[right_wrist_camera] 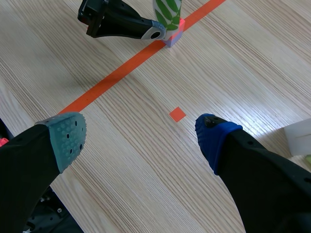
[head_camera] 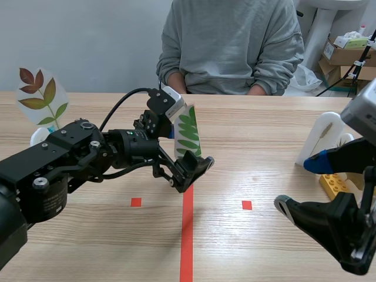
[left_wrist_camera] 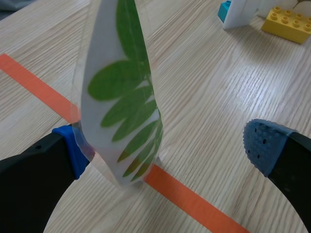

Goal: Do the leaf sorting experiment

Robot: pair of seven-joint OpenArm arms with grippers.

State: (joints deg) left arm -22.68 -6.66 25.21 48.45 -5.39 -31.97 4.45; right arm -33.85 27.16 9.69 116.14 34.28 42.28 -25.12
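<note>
A clear laminated card with a green compound leaf (head_camera: pixel 189 132) stands upright on the orange-red tape line at the table's middle. My left gripper (head_camera: pixel 187 150) is open around it. In the left wrist view the leaf card (left_wrist_camera: pixel 121 97) sits close against one blue pad (left_wrist_camera: pixel 74 151), while the other pad (left_wrist_camera: pixel 265 143) is far off it. From the right wrist view the same card (right_wrist_camera: pixel 168 10) rests in a small pinkish base (right_wrist_camera: pixel 174 35). My right gripper (head_camera: pixel 302 184) hangs open over the table's right front, holding nothing. A second card with brown and green leaves (head_camera: pixel 41 96) stands at the far left.
A person in a grey sweater (head_camera: pixel 232 41) sits across the table, hands at its far edge. A white stand (head_camera: pixel 325 138) and a yellow brick (head_camera: pixel 333 183) are at the right, behind my right gripper. The brown leaf card has a white base (head_camera: pixel 39 136).
</note>
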